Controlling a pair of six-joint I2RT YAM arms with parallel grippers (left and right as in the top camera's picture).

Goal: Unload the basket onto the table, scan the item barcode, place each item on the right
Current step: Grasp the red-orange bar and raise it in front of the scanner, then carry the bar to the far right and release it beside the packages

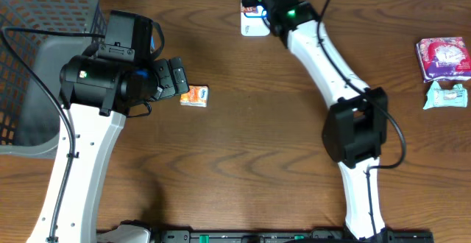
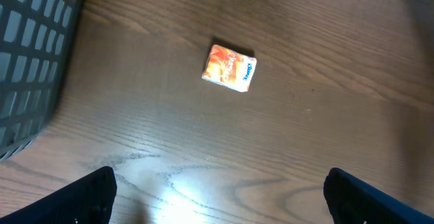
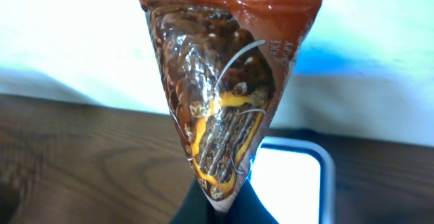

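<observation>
Dark wood-grain table (image 1: 243, 147), pale wall (image 3: 68, 34) behind.

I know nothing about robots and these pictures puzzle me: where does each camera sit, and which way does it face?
Overhead: above the table, looking straight down; left arm and right arm show.
Left wrist: on the left arm, facing down at an orange packet; the open left gripper shows fingertips in the bottom corners.
Right wrist: on the right arm, facing along the right gripper, shut on a brown snack wrapper, white device behind.
Shared: overhead and left wrist both show the orange packet and basket.
</observation>
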